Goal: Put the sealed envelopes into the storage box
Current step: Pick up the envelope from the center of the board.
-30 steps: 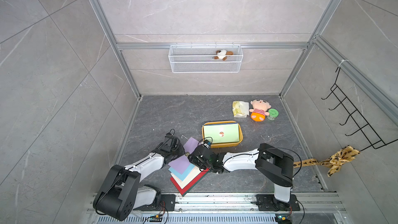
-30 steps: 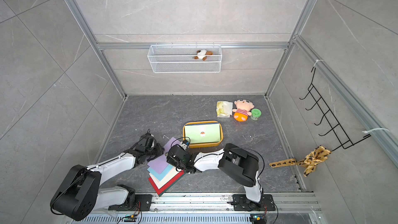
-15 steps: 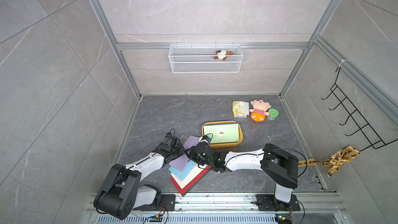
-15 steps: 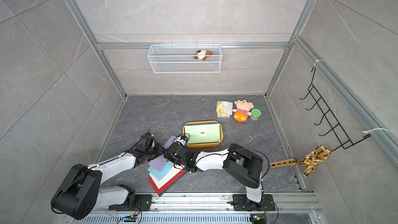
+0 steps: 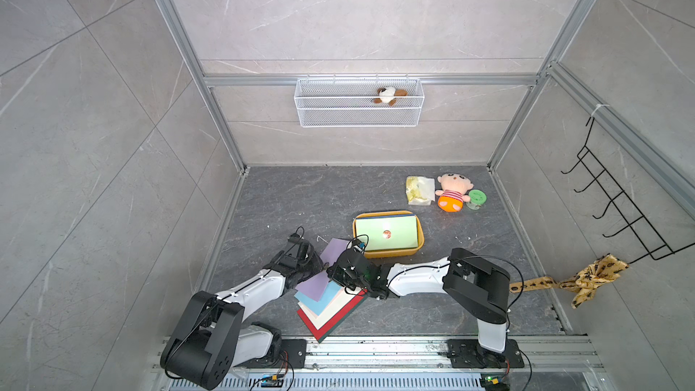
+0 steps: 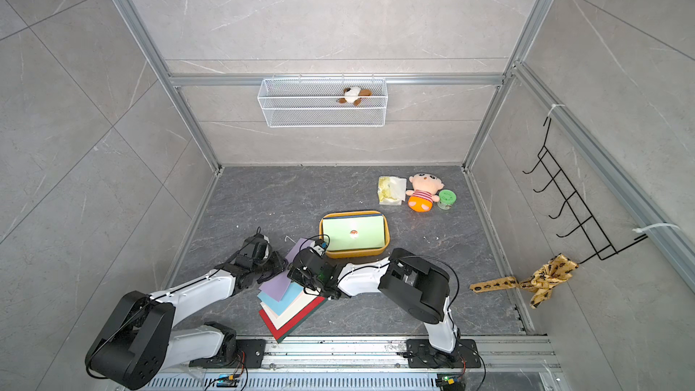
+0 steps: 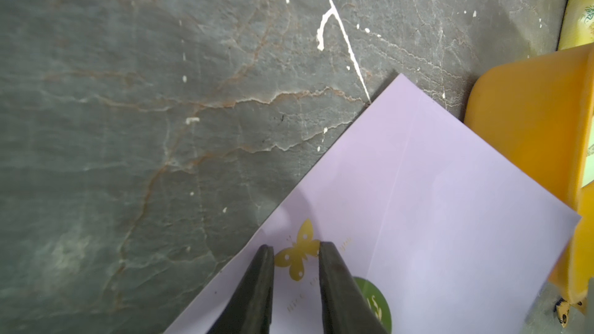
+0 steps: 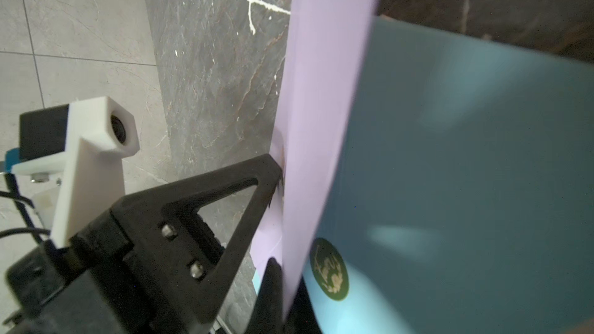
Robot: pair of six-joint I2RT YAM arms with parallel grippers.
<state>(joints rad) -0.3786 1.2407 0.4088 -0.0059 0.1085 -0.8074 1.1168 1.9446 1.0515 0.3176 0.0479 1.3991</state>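
The right hand (image 8: 284,287) is pressed together on one edge of a flat lilac paper envelope (image 7: 434,204), holding that side raised off the light blue paper envelope (image 8: 466,171) beneath. The left hand (image 7: 295,252), fingers slightly parted and gripping nothing, rests its tips on the lilac envelope's other side at a gold butterfly print (image 7: 297,261). Both hands meet over a fanned stack of coloured envelopes (image 5: 331,310) near the worktop's (image 5: 301,197) front edge. Just beyond the stack, toward the middle, sits the shallow yellow-orange plastic storage box (image 5: 391,255), holding a pale green envelope (image 5: 398,235) with a small red seal
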